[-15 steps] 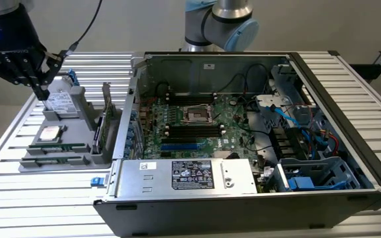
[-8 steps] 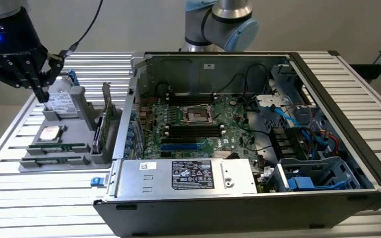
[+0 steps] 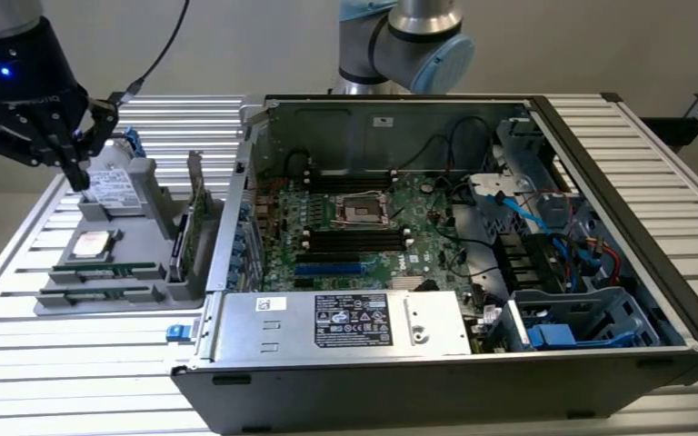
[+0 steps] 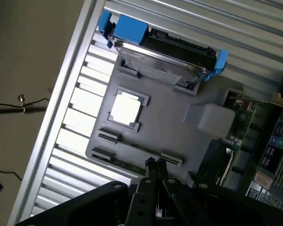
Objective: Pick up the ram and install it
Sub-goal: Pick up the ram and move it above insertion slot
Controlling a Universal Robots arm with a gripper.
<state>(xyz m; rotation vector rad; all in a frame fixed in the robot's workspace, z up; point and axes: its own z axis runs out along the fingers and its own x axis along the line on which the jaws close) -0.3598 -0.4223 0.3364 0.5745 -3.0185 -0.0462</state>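
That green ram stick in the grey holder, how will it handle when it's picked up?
The ram is a thin narrow board: probably light and stiff, yet fragile if bent. It seems to sit on edge in the grey holder, so unsupported it would likely topple.

The exterior view looks down from afar on the case (image 3: pixel 446 391) and tray (image 3: pixel 143 232). The wrist view hangs close above that same tray (image 4: pixel 179 141).

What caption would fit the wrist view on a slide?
Shut gripper hovers above a gray tray holding a green ram stick, a silver processor chip and a blue-railed hard drive.
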